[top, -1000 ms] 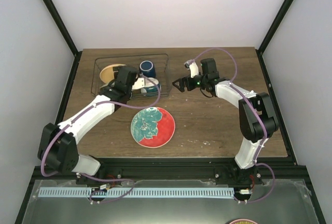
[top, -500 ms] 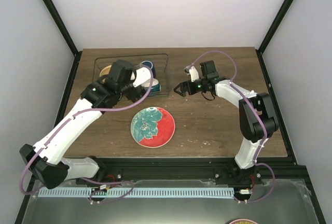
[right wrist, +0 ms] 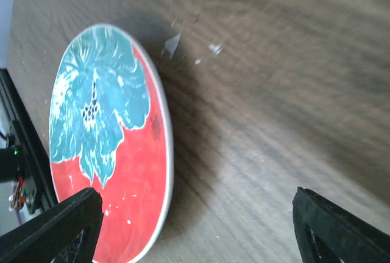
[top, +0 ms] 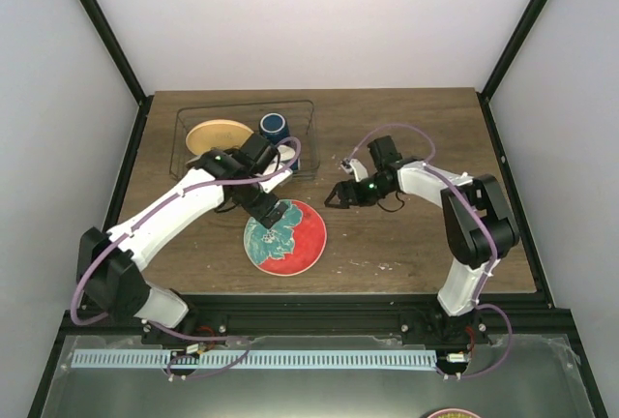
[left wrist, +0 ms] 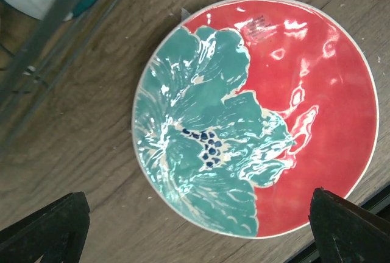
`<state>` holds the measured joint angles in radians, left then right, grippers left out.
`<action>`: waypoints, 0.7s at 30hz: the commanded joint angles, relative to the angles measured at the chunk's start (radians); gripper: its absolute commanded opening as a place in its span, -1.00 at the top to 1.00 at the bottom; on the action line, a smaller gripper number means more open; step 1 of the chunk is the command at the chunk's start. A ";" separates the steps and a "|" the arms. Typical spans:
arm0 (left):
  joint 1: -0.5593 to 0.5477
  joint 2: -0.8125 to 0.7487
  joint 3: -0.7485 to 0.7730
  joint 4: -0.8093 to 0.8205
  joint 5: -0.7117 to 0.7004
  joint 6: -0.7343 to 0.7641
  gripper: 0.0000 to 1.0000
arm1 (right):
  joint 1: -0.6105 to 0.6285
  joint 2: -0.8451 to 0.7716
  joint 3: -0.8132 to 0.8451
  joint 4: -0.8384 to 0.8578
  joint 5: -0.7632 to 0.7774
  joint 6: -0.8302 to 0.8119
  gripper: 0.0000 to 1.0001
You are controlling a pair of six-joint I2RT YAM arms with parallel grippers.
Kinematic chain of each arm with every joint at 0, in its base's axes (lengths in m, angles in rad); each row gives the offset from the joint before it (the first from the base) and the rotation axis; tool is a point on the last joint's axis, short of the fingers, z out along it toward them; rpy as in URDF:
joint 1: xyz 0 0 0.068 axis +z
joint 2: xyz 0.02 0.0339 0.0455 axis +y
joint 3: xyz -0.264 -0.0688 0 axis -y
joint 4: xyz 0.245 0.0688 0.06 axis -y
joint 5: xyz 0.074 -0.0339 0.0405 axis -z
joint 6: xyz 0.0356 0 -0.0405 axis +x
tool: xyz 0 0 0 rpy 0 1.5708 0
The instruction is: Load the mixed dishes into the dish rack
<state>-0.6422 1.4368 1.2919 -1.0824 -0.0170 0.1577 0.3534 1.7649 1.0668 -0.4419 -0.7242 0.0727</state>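
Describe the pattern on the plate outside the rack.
The plate is red with a teal flower, dark-blue dots; best in left wrist view.

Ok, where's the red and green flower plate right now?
In the top view the flower plate lies flat on the table, left of centre, just in front of the dish rack, with the left gripper over its far-left edge.
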 commanded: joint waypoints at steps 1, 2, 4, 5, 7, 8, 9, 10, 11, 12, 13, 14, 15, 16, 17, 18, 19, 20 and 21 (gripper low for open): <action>-0.002 0.058 0.028 0.016 0.055 -0.088 -1.00 | 0.070 0.051 -0.013 -0.041 -0.067 -0.007 -0.72; -0.001 0.063 0.038 0.031 0.052 -0.099 -1.00 | 0.085 0.062 -0.016 -0.041 -0.070 -0.009 -0.72; 0.000 0.074 0.062 0.058 0.041 -0.112 -1.00 | 0.107 0.079 -0.027 -0.032 -0.074 -0.009 -0.72; 0.002 0.079 0.071 0.068 0.030 -0.115 -1.00 | 0.114 0.086 -0.035 -0.023 -0.077 -0.007 -0.72; 0.009 0.086 0.096 0.077 0.014 -0.110 -1.00 | 0.124 0.095 -0.050 0.001 -0.086 0.000 -0.71; 0.017 0.090 0.105 0.079 0.003 -0.109 -1.00 | 0.127 0.101 -0.055 0.007 -0.091 0.001 -0.70; 0.021 0.095 0.115 0.079 0.000 -0.108 -0.99 | 0.133 0.107 -0.058 0.012 -0.093 0.001 -0.70; 0.030 0.097 0.123 0.077 -0.002 -0.103 -1.00 | 0.138 0.114 -0.060 0.013 -0.091 0.000 -0.69; 0.044 0.098 0.128 0.077 -0.006 -0.100 -1.00 | 0.145 0.121 -0.063 0.015 -0.087 -0.002 -0.68; 0.052 0.097 0.132 0.079 -0.012 -0.099 -1.00 | 0.150 0.130 -0.062 0.015 -0.083 -0.003 -0.66; 0.060 0.096 0.134 0.079 -0.013 -0.096 -1.00 | 0.156 0.138 -0.061 0.015 -0.077 -0.004 -0.64; 0.068 0.092 0.133 0.080 -0.015 -0.093 -1.00 | 0.162 0.148 -0.062 0.017 -0.072 -0.005 -0.61; 0.075 0.086 0.127 0.084 -0.017 -0.092 -1.00 | 0.168 0.159 -0.062 0.019 -0.067 -0.004 -0.59; 0.079 0.080 0.120 0.086 -0.019 -0.092 -1.00 | 0.174 0.168 -0.062 0.022 -0.064 -0.004 -0.57; 0.083 0.075 0.114 0.089 -0.021 -0.092 -1.00 | 0.179 0.174 -0.062 0.026 -0.060 -0.002 -0.54; 0.085 0.068 0.107 0.091 -0.021 -0.094 -0.99 | 0.185 0.179 -0.063 0.031 -0.056 0.002 -0.51; 0.085 0.063 0.101 0.091 -0.022 -0.095 -1.00 | 0.190 0.183 -0.065 0.035 -0.056 0.004 -0.45; 0.086 0.057 0.094 0.091 -0.024 -0.099 -1.00 | 0.195 0.188 -0.065 0.041 -0.056 0.007 -0.38; 0.086 0.052 0.084 0.093 -0.025 -0.103 -1.00 | 0.197 0.192 -0.067 0.047 -0.053 0.010 -0.30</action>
<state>-0.5579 1.5234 1.4021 -1.0077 -0.0322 0.0700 0.5179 1.8900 1.0267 -0.3653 -0.8539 0.0696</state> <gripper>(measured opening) 0.995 0.703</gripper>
